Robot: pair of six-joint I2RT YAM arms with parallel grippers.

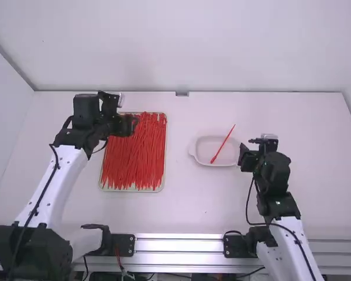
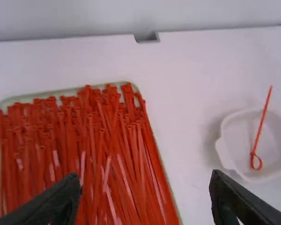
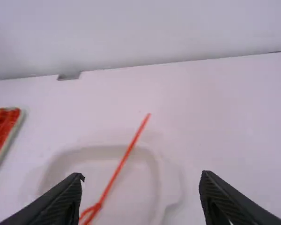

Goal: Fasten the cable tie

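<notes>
A thin red cable tie (image 1: 223, 143) lies slanted in a white dish (image 1: 197, 153) near the worktop's middle. One end is closed into a small loop, and the straight tail pokes over the far rim. Both claws gape wide: the left claw (image 2: 145, 178) over a tray (image 1: 162, 178) of loose ties (image 1: 134, 151), the right claw (image 3: 141, 176) beside the dish.

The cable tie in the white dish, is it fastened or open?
Fastened. The cable tie forms a small closed loop at one end inside the white dish, and its tail sticks out over the rim.
</notes>
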